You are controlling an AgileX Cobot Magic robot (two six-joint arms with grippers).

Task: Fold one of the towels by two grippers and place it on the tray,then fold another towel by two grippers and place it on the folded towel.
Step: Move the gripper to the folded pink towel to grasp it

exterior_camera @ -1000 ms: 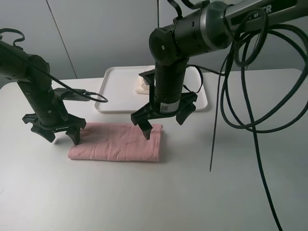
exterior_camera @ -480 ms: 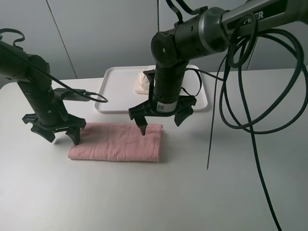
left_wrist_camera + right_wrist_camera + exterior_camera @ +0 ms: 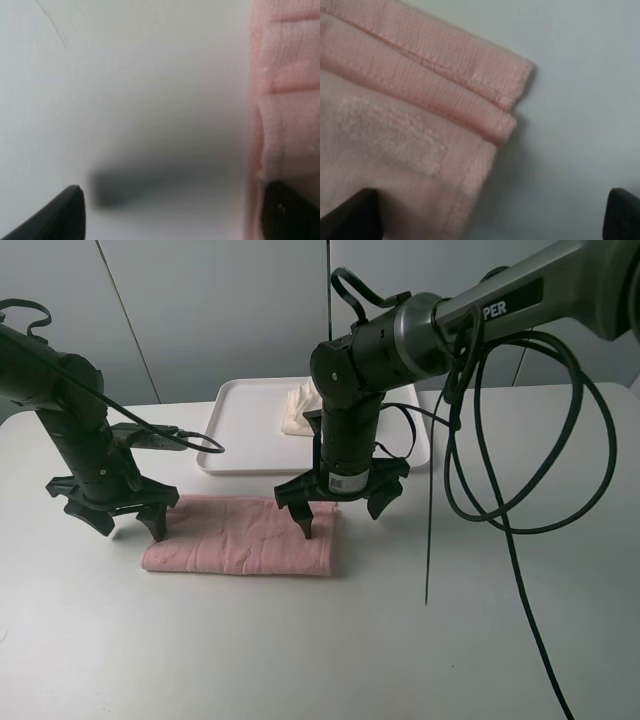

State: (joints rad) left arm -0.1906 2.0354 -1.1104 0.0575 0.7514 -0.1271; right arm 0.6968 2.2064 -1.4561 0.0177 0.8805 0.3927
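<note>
The left tool (image 3: 128, 528) stands spread apart and empty over the left end of the pale pink towel (image 3: 235, 540), one tip on the white surface (image 3: 300, 650), the other at the cloth's edge. The towel lies flat, folded double, just in front of the tray (image 3: 240, 435), which holds the bunched cream-white towel (image 3: 298, 410). The right tool (image 3: 341, 519), also spread apart, hangs over the pink towel's right end.
</note>
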